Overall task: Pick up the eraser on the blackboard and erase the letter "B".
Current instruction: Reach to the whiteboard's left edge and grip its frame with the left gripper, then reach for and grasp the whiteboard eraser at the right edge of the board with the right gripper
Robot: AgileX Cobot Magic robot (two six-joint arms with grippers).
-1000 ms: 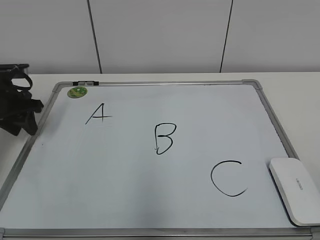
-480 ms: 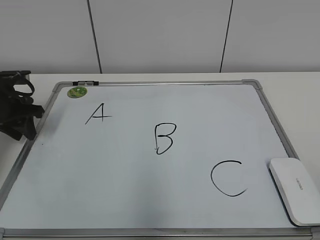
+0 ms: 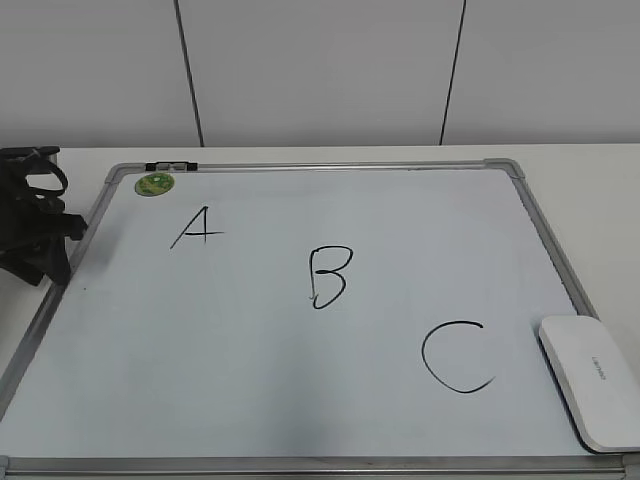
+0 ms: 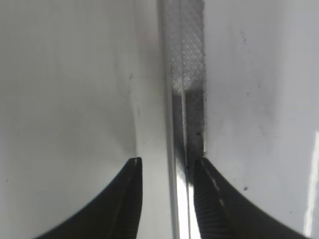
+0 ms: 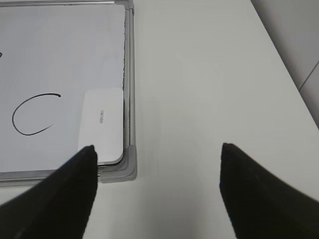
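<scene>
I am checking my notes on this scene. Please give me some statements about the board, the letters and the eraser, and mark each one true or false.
1. The eraser lies at the blackboard's right edge, near the letter C. True.
2. The letter "B" is already wiped off. False: it is whole.
3. The right gripper holds the eraser. False: it is open and empty.
4. A green magnet sits above the A. True.
5. The left gripper straddles the board's frame. True.
</scene>
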